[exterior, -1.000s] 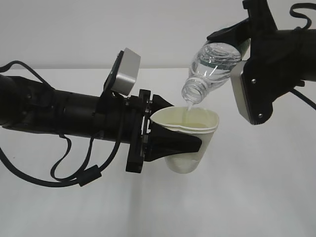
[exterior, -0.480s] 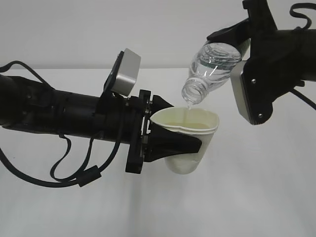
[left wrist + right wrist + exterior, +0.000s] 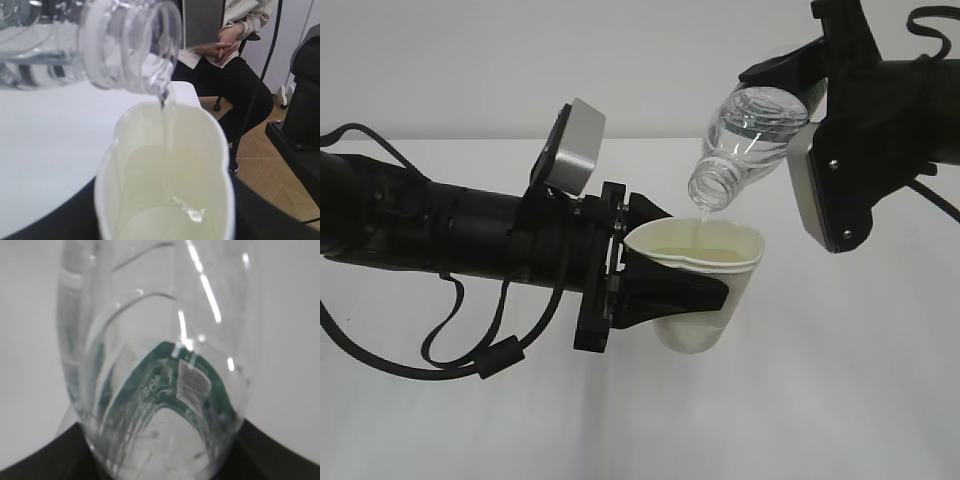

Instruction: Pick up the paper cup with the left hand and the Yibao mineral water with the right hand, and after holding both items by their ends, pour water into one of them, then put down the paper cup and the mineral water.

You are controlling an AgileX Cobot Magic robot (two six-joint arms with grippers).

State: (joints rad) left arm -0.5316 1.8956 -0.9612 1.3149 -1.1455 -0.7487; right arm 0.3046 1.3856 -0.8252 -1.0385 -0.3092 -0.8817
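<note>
Nothing visibly shifted, bottle (image 3: 745, 140) still tipped, seemingly trickling into cup (image 3: 705, 285)

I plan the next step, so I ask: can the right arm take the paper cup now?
Probably not. The right gripper is occupied by the tilted Yibao mineral water, pouring a thin stream into the paper cup. The left gripper's fingers already clamp the cup's sides.
</note>
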